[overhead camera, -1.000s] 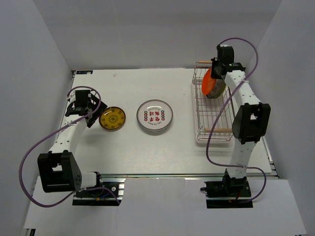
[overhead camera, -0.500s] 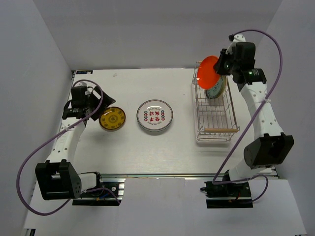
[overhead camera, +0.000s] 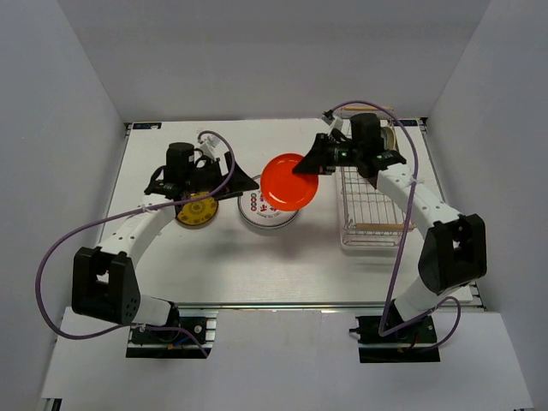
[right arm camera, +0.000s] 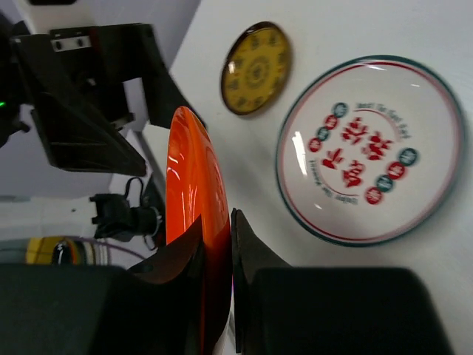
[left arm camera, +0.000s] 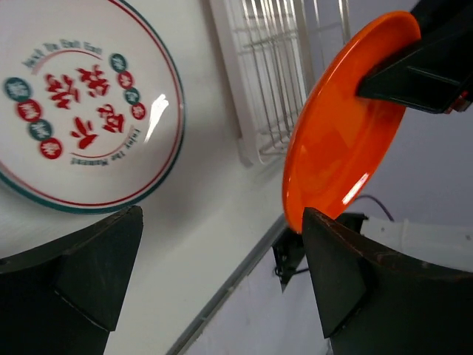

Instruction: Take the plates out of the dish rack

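Observation:
My right gripper (overhead camera: pixel 310 164) is shut on the rim of the plain orange-red plate (overhead camera: pixel 287 181) and holds it tilted in the air over the table's middle; the plate also shows in the right wrist view (right arm camera: pixel 191 185), edge-on between the jaws (right arm camera: pixel 218 251). Below it a white plate with red motifs (overhead camera: pixel 257 214) lies flat, partly hidden. The tan-yellow plate (overhead camera: pixel 195 211) lies to its left. My left gripper (overhead camera: pixel 238 182) is open and empty, its jaws (left arm camera: pixel 222 274) pointing at the orange-red plate (left arm camera: pixel 340 126). The silver wire dish rack (overhead camera: pixel 370 201) stands at the right.
A rim of another plate (overhead camera: pixel 388 137) shows at the rack's far end, behind my right arm. The wooden handle (overhead camera: pixel 381 226) marks the rack's near end. Grey walls enclose the table on three sides.
My right gripper lifted the orange-red plate out of the rack and carried it left over the white plate. My left gripper swung right from beside the tan-yellow plate toward the middle.

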You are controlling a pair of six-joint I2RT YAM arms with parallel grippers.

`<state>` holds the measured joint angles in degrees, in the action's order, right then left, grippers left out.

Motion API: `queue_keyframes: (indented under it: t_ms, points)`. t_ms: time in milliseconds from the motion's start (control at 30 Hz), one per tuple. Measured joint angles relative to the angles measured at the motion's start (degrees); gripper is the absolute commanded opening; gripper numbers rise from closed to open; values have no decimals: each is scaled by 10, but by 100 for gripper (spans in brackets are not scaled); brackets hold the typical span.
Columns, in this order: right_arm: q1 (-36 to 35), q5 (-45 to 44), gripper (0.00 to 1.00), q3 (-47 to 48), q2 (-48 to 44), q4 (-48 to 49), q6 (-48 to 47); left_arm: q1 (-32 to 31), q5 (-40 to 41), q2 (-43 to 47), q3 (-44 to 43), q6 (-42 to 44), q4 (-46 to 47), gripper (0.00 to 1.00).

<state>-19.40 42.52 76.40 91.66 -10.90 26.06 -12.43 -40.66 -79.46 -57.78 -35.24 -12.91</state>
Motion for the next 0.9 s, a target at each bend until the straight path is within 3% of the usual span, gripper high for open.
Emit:
queue_keyframes:
  t_ms: [100, 233, 300, 400, 433, 500, 600, 633, 767, 900]
  points:
    - [-28, 36, 1, -3, 13, 36, 25, -17, -39, -17, 0, 7, 19, 93]
    - [-47, 59, 3, -3, 37, 59, 44, -30, -64, -35, 1, 8, 35, 56]
    - [-52, 61, 5, -3, 47, 66, 52, -34, -73, -36, 2, 6, 48, 49]
    - [-59, 67, 5, -3, 58, 82, 60, -39, -89, -36, 2, 3, 66, 29]
    - [-61, 70, 8, -3, 60, 89, 64, -39, -92, -36, 2, 3, 70, 15]
    - [-60, 79, 18, -3, 63, 99, 60, -36, -103, -36, 4, -7, 71, 0]
    - [-61, 83, 45, -3, 65, 107, 61, -35, -99, -36, 4, -7, 70, 0]
    - [-61, 82, 88, -3, 65, 106, 63, -37, -95, -36, 4, -6, 67, 0]
    - [-63, 52, 89, 10, 65, 67, 36, -39, -58, -24, 4, -3, 40, 0]
    - [-61, -48, 89, 41, 58, -15, -3, -34, 18, 15, 4, -11, -2, 0]
